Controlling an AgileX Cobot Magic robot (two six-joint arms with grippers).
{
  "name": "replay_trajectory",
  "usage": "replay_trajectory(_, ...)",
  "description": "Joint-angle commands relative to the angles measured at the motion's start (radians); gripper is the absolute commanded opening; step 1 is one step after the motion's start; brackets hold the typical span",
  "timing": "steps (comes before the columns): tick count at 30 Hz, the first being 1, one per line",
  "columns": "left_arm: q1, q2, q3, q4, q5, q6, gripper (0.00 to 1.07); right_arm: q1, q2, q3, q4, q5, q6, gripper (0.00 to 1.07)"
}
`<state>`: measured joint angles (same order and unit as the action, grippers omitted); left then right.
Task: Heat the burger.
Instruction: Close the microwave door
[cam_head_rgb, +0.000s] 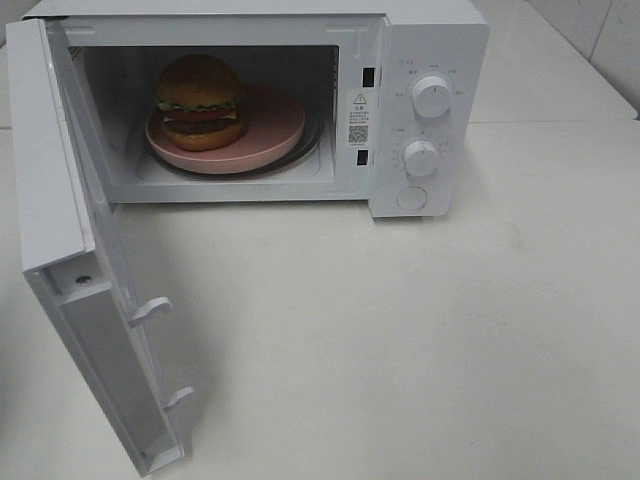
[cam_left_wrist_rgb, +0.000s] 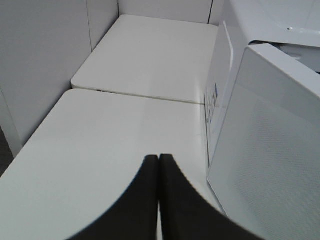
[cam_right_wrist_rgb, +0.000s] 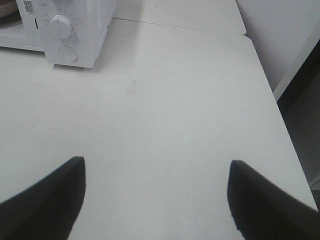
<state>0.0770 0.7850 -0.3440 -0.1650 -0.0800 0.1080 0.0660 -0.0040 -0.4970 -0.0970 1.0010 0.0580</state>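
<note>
The burger (cam_head_rgb: 198, 102), with a glossy brown bun, lettuce, tomato and cheese, sits on a round pink plate (cam_head_rgb: 270, 135) inside the white microwave (cam_head_rgb: 430, 40). The microwave door (cam_head_rgb: 75, 260) stands swung wide open toward the front left. Neither arm shows in the exterior high view. My left gripper (cam_left_wrist_rgb: 158, 159) is shut with its dark fingertips pressed together and nothing between them; it hovers over the white table beside the outer face of the door (cam_left_wrist_rgb: 270, 150). My right gripper (cam_right_wrist_rgb: 157, 167) is open and empty above bare table, with the microwave's control panel (cam_right_wrist_rgb: 67, 30) some way ahead.
Two white knobs (cam_head_rgb: 431, 95) (cam_head_rgb: 421, 158) and a round button (cam_head_rgb: 411, 198) sit on the microwave's right panel. The white table (cam_head_rgb: 420, 340) stretches in front and to the right. A table edge and dark gap (cam_right_wrist_rgb: 295, 95) lie to the far right.
</note>
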Motion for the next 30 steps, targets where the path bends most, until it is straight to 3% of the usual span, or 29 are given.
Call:
replay_trajectory(1,0.001,0.050,0.015,-0.006,-0.102,-0.001,0.00,-0.006,-0.026,0.000,-0.003,-0.008,-0.015,0.76)
replay_trajectory(6,-0.045,0.174,0.018,0.043,-0.223,-0.005,0.00,-0.006,-0.026,0.000,-0.003,-0.008,-0.015,0.76)
replay_trajectory(7,-0.092,0.221,0.018,0.105,-0.283,-0.004,0.00,-0.006,-0.026,0.000,-0.003,-0.008,-0.015,0.76)
replay_trajectory(8,-0.092,0.221,0.018,0.105,-0.283,-0.004,0.00,-0.006,-0.026,0.000,-0.003,-0.008,-0.015,0.76)
replay_trajectory(10,-0.136,0.285,0.018,0.205,-0.359,-0.005,0.00,-0.006,-0.026,0.000,-0.003,-0.008,-0.015,0.76)
replay_trajectory(14,-0.146,0.328,0.018,0.261,-0.382,-0.027,0.00,-0.006,-0.026,0.000,-0.003,-0.008,-0.015,0.76)
replay_trajectory(16,-0.146,0.360,0.018,0.339,-0.384,-0.083,0.00,-0.006,-0.026,0.000,-0.003,-0.008,-0.015,0.76)
replay_trajectory(17,-0.146,0.360,0.018,0.339,-0.384,-0.083,0.00,-0.006,-0.026,0.000,-0.003,-0.008,-0.015,0.76)
replay_trajectory(18,-0.146,0.382,0.018,0.421,-0.403,-0.159,0.00,-0.006,-0.026,0.000,-0.003,-0.008,-0.015,0.76)
replay_trajectory(19,-0.146,0.391,0.018,0.463,-0.420,-0.195,0.00,-0.006,-0.026,0.000,-0.003,-0.008,-0.015,0.76)
replay_trajectory(20,-0.146,0.391,0.018,0.463,-0.420,-0.195,0.00,-0.006,-0.026,0.000,-0.003,-0.008,-0.015,0.76)
replay_trajectory(21,-0.146,0.415,0.018,0.568,-0.468,-0.275,0.00,-0.006,-0.026,0.000,-0.003,-0.008,-0.015,0.76)
replay_trajectory(22,-0.146,0.415,0.018,0.568,-0.468,-0.275,0.00,-0.006,-0.026,0.000,-0.003,-0.008,-0.015,0.76)
replay_trajectory(23,-0.146,0.435,0.018,0.648,-0.511,-0.322,0.00,-0.006,-0.026,0.000,-0.003,-0.008,-0.015,0.76)
replay_trajectory(26,-0.146,0.468,0.016,0.711,-0.567,-0.364,0.00,-0.006,-0.026,0.000,-0.003,-0.008,-0.015,0.76)
replay_trajectory(30,-0.152,0.507,0.016,0.716,-0.615,-0.395,0.00,-0.006,-0.026,0.000,-0.003,-0.008,-0.015,0.76)
